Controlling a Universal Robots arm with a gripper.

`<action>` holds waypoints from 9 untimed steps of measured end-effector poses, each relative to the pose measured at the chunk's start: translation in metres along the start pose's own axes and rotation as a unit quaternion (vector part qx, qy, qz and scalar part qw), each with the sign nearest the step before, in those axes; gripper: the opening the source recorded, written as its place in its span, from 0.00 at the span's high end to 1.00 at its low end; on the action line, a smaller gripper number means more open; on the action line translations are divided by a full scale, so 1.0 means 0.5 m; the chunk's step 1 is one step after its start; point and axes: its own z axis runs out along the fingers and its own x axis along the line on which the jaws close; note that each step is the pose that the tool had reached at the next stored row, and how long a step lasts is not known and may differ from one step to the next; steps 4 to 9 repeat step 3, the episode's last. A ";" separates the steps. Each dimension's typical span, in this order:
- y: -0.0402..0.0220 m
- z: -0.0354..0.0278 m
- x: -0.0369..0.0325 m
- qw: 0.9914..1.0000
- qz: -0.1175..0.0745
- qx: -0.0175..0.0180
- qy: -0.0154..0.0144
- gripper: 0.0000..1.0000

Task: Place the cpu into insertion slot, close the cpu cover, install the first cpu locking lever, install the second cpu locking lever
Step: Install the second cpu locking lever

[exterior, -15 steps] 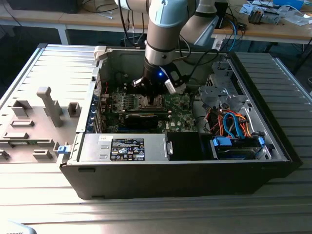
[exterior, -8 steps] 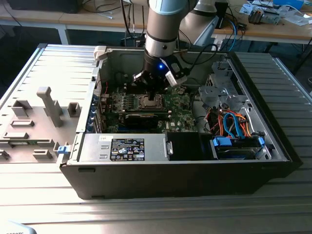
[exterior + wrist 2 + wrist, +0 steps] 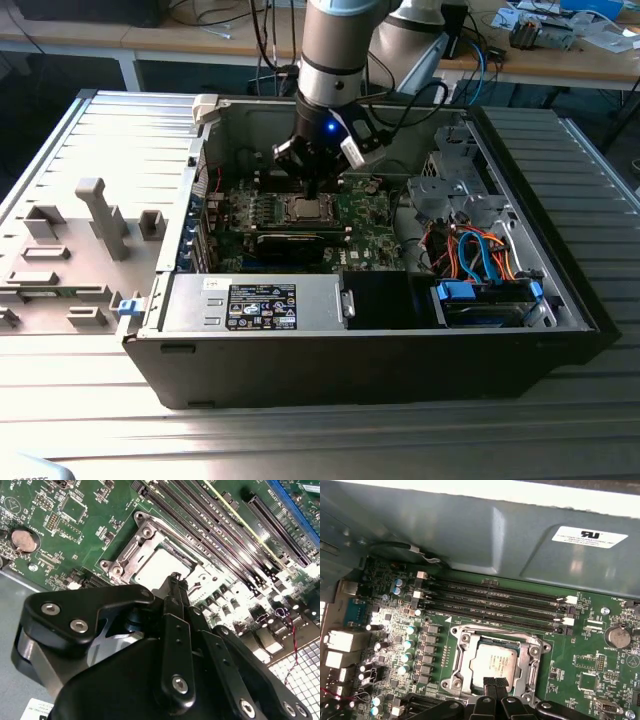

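Observation:
The cpu point(image 3: 495, 661), a silver-grey square, lies in the insertion slot point(image 3: 305, 208) on the green board. The cpu cover point(image 3: 461, 656), a silvery frame with a square cut-out, lies flat over it and leaves the chip's top showing. The cpu point(image 3: 159, 566) and the cover point(image 3: 131, 555) also appear in the second wrist view. My gripper point(image 3: 495, 684) hangs just over the cover's edge with its black fingers pressed together and nothing between them. The exterior view has the gripper point(image 3: 311, 188) right above the slot. I cannot make out how the locking levers stand.
Long black memory slots point(image 3: 495, 597) run beside the socket, toward the grey case wall point(image 3: 470, 530). A coin battery point(image 3: 617, 636) sits on the board. The black labelled power-supply box point(image 3: 255, 303) and a drive bay with blue and orange cables point(image 3: 480, 250) close in the case.

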 end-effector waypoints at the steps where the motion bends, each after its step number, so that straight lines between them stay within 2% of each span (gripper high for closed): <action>1: 0.000 0.000 0.000 1.000 0.000 0.000 0.000 0.89; 9: 0.000 0.000 0.000 1.000 0.000 0.000 0.000 0.89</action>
